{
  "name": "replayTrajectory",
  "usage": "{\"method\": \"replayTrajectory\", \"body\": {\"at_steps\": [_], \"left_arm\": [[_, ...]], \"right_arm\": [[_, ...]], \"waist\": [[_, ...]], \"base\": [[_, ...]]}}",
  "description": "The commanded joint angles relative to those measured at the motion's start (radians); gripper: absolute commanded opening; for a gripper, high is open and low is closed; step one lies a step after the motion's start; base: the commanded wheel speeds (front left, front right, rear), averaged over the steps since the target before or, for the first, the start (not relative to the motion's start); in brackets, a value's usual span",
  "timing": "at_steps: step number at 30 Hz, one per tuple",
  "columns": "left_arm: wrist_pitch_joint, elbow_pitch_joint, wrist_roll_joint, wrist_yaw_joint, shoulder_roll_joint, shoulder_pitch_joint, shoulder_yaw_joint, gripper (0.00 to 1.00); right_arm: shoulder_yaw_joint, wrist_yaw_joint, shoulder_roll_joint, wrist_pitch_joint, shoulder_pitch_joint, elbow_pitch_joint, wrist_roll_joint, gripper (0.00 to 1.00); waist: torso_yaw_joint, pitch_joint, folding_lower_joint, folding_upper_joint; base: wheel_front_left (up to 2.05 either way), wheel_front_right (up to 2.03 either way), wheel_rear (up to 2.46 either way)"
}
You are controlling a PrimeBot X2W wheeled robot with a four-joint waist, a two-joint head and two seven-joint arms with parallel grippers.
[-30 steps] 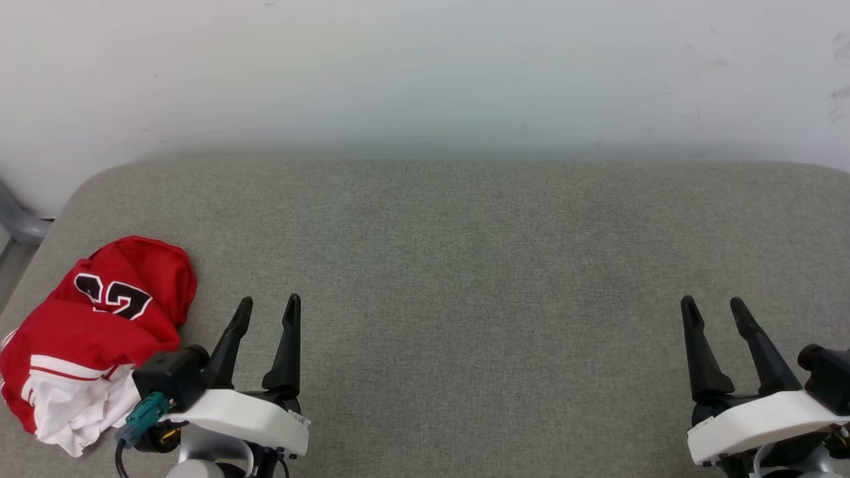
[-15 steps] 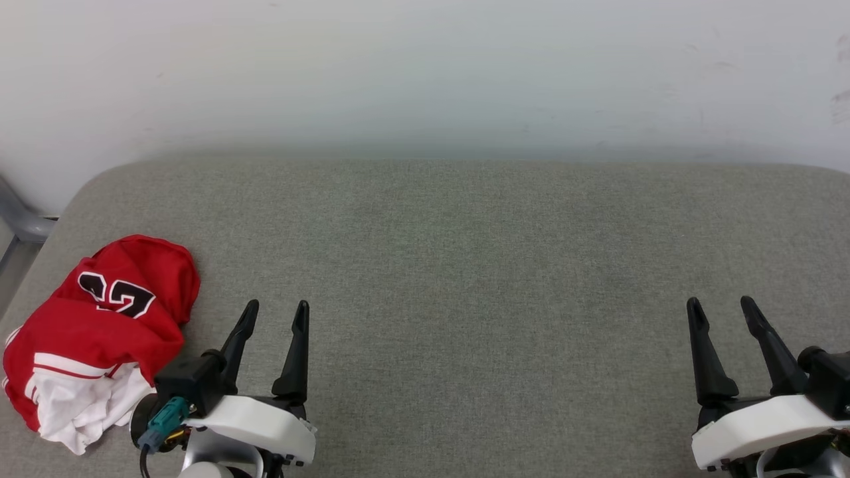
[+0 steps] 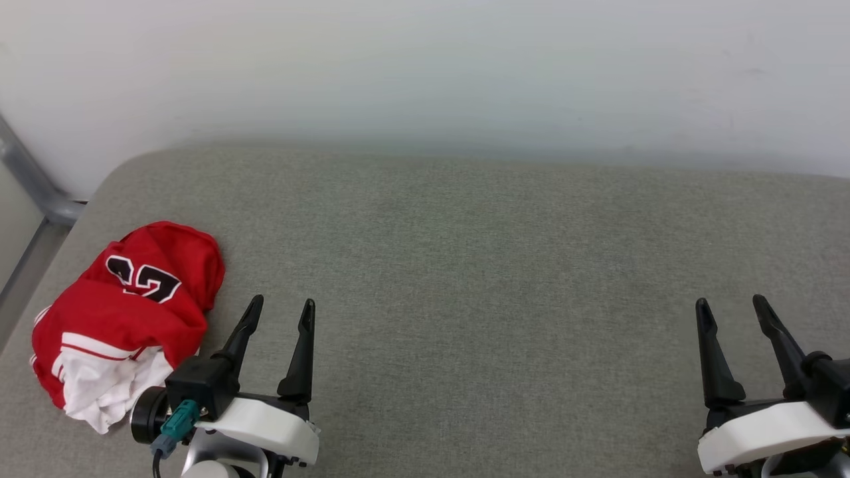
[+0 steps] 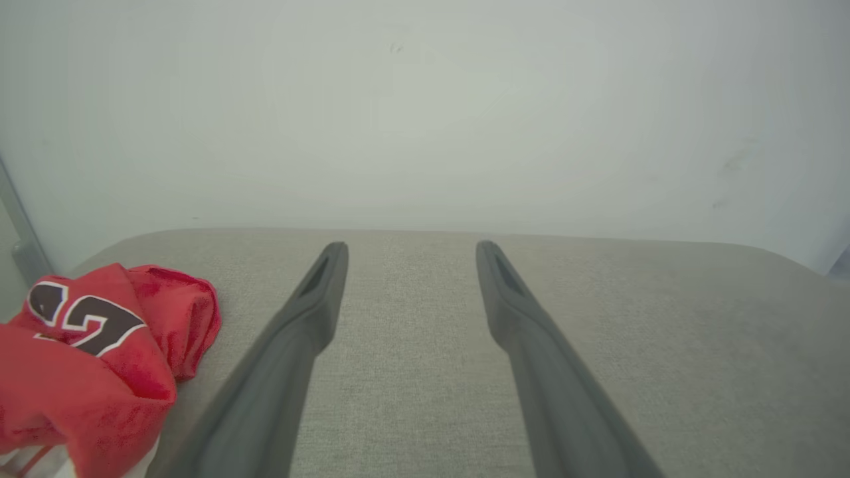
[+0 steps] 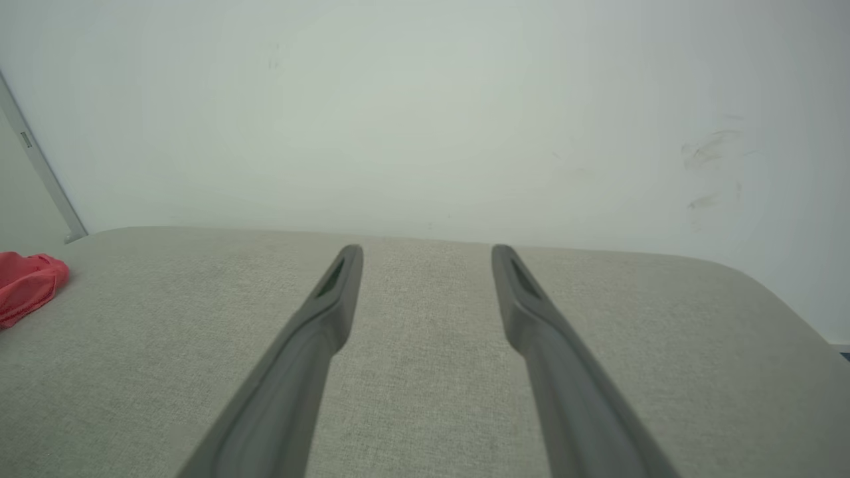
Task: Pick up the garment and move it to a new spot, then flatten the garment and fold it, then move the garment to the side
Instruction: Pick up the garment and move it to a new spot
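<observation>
Right, I'm looking at the left gripper [image 3: 283, 302] first: its two dark fingers are standing apart, parted to a moderate gap, gripping nothing, with their tips hanging over the grey cushion [image 3: 465, 265] and pointing toward the wall [image 3: 425, 66]. The right gripper [image 3: 729, 301] is sitting well away on the far right, its fingers spread about as wide and likewise carrying nothing. Moving outward from the left gripper, the garment [image 3: 126, 312] is lying crumpled in a heap just to the left of that wrist, near the cushion's left end. Red cloth is showing on top with part of a black, white-outlined number, and bunched white fabric with a red stripe is spilling out at the near edge. In the head view the black camera body on the left wrist, with its teal connector [image 3: 176, 415], is overlapping the heap's lower right corner, so I'm not able to tell whether they are touching. Beyond the garment, a grey metal bar [image 3: 33, 179] is running down the wall at the cushion's left corner. In the right wrist view, a small red fold of the garment is peeking in at the far left edge.
</observation>
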Motion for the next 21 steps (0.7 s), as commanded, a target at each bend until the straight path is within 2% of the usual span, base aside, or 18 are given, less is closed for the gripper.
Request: {"method": "replayTrajectory", "body": {"at_steps": [1, 5, 6, 15, 21], "left_arm": [[-0.01, -0.004, 0.017, -0.004, -0.004, -0.015, 0.003, 1.0], [-0.018, -0.003, 0.034, -0.005, -0.007, -0.018, 0.017, 1.0], [-0.023, -0.003, 0.049, -0.006, -0.009, -0.022, 0.031, 1.0], [-0.039, -0.008, 0.109, -0.004, -0.015, -0.017, 0.067, 1.0], [-0.037, -0.003, 0.099, -0.009, -0.023, -0.017, 0.089, 1.0]], "right_arm": [[0.003, 0.0, 0.001, -0.009, 0.001, -0.015, -0.024, 1.0], [0.012, 0.0, 0.002, -0.013, -0.009, -0.018, -0.041, 1.0], [0.02, 0.0, 0.001, -0.017, -0.015, -0.017, -0.053, 1.0], [0.041, 0.0, 0.001, -0.045, -0.04, 0.006, -0.073, 1.0], [0.057, 0.0, 0.002, -0.056, -0.063, 0.033, -0.06, 1.0]], "waist": [[0.025, 0.004, 0.0, 0.0], [0.076, 0.008, 0.0, 0.0], [0.124, 0.008, 0.0, 0.0], [0.279, 0.017, 0.0, 0.0], [0.363, 0.021, 0.0, 0.0]], "base": [[0.0, 0.0, 0.0], [0.0, 0.0, 0.0], [0.0, 0.0, 0.0], [0.0, 0.0, 0.0], [0.0, 0.0, 0.0]]}}
